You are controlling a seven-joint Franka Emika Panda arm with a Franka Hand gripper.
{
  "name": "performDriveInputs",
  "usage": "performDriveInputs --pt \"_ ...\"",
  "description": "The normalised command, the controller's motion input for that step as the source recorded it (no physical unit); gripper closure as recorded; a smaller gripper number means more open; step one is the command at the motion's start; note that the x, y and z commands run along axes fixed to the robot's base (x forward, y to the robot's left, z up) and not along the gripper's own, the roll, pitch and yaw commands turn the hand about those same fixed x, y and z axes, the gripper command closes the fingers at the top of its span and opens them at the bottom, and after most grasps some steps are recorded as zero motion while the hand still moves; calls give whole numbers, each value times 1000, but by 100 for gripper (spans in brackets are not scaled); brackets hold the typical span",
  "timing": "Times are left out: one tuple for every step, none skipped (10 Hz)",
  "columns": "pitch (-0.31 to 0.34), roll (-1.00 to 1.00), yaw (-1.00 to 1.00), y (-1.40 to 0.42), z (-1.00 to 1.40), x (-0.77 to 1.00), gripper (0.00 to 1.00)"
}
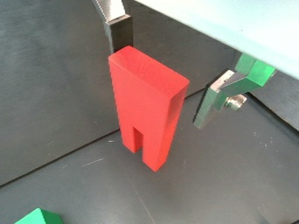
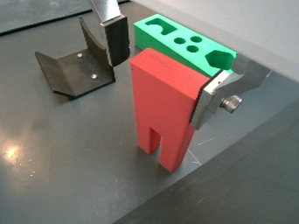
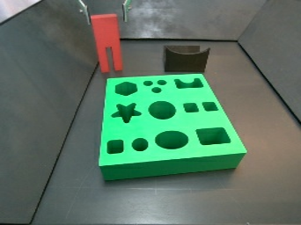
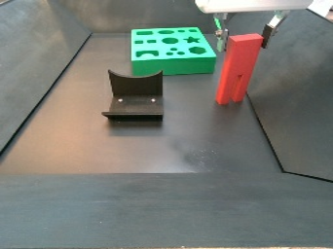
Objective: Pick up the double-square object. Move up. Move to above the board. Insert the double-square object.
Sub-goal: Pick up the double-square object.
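Between the gripper (image 2: 162,57) fingers, the double-square object (image 2: 163,105) is seen standing upright on the dark floor, legs down. Both fingers are spread wide, with gaps at each side, so nothing is gripped. Beyond the gripper, the board (image 4: 172,49) lies flat; the fixture (image 4: 132,95) stands nearby.

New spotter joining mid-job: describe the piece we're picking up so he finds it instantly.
Find the green board; just off one edge stands a tall red block on the dark floor, with the pincer around its top. Unlike the short dark fixture, it's bright red with a slot splitting its base.
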Motion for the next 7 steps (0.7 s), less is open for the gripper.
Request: performDriveInputs --pt "-50 53 0 -177 -337 17 0" --pt "-29 50 0 -77 -251 14 0" --pt "0 10 0 0 0 0 0" --pt "0 0 0 0 0 0 0" --pt "0 0 0 0 0 0 100" --pt "0 0 0 0 0 0 100" --pt "0 0 0 0 0 0 100"
